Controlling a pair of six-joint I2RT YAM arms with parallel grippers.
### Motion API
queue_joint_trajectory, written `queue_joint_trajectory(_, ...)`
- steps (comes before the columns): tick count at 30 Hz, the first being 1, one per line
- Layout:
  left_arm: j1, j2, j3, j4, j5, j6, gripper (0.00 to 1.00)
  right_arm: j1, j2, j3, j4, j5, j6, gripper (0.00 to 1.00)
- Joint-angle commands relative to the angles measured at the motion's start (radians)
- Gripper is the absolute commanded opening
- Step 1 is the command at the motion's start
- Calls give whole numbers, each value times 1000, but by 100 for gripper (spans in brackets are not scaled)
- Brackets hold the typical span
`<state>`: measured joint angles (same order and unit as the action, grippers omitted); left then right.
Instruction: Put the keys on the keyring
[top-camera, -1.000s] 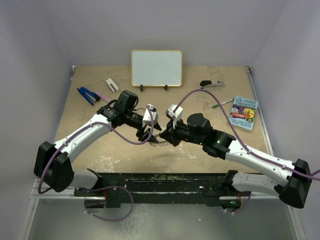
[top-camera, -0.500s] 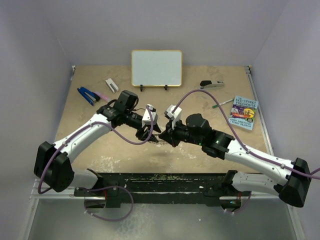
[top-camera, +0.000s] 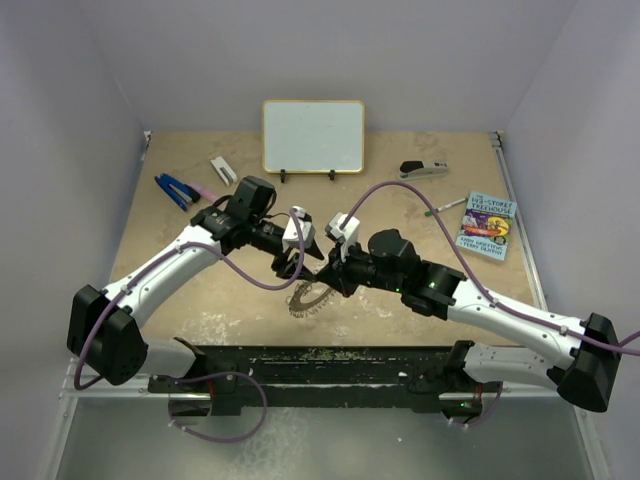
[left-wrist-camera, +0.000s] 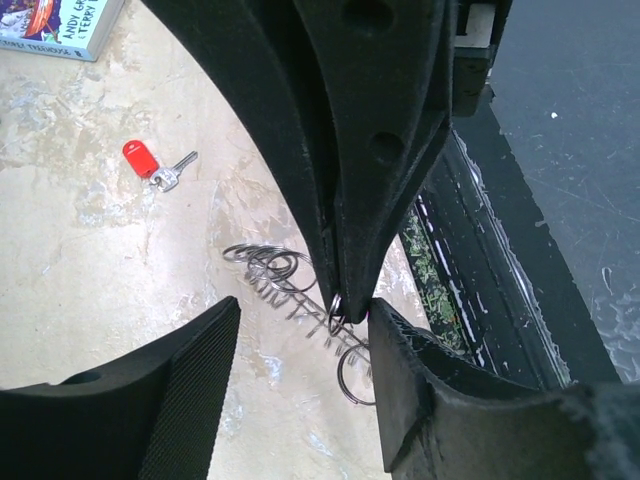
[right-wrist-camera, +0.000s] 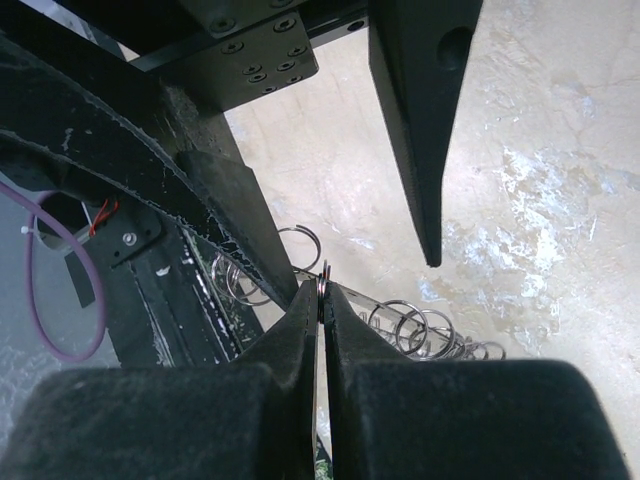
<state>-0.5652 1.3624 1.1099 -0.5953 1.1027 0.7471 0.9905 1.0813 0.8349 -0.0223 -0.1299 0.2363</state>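
The keyring (top-camera: 308, 298) is a grey metal ring fringed with small split rings, well above the table between the two arms. My right gripper (top-camera: 327, 272) is shut on one small split ring (right-wrist-camera: 322, 283) of that fringe; the other rings (right-wrist-camera: 425, 330) trail below. My left gripper (top-camera: 298, 258) is open, and its fingers (left-wrist-camera: 150, 400) straddle the right gripper's tips (left-wrist-camera: 340, 295) and the ring (left-wrist-camera: 285, 280). The key (left-wrist-camera: 142, 158), with a red head and short silver blade, lies on the table apart from both grippers. It is hidden in the top view.
A whiteboard (top-camera: 313, 135) stands at the back. A book (top-camera: 487, 226), a green-tipped pen (top-camera: 442, 207) and a stapler (top-camera: 424, 169) lie at the right. Blue-handled pliers (top-camera: 178, 190) and a white clip (top-camera: 222, 171) lie at the left. A dark rail (top-camera: 320, 365) runs along the front edge.
Both grippers have barely moved. The keyring, hidden between them half a second ago, now shows below them nearer the front.
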Motion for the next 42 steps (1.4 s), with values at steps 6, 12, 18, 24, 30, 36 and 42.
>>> queue_joint_trajectory(6, 1, -28, -5, -11, 46, 72, 57, 14, -41, 59, 36, -6, 11, 0)
queue_joint_trajectory(12, 1, -26, -14, -32, 53, 101, 54, 18, -42, 68, 22, -7, 5, 0)
queue_joint_trajectory(18, -1, -18, -16, -109, 105, 198, 53, 21, -43, 78, 12, 2, 3, 0)
queue_joint_trajectory(24, -1, -8, -18, -135, 111, 228, 54, 29, -35, 91, 10, 5, 4, 0)
queue_joint_trajectory(30, -1, -2, -18, -136, 101, 229, 47, 37, -27, 103, 7, 9, 3, 0)
queue_joint_trajectory(36, -1, 0, -23, -132, 85, 229, 40, 47, -29, 104, 5, 10, 5, 0)
queue_joint_trajectory(42, -1, -4, -24, -131, 77, 230, 38, 57, -27, 102, 6, 3, 7, 0)
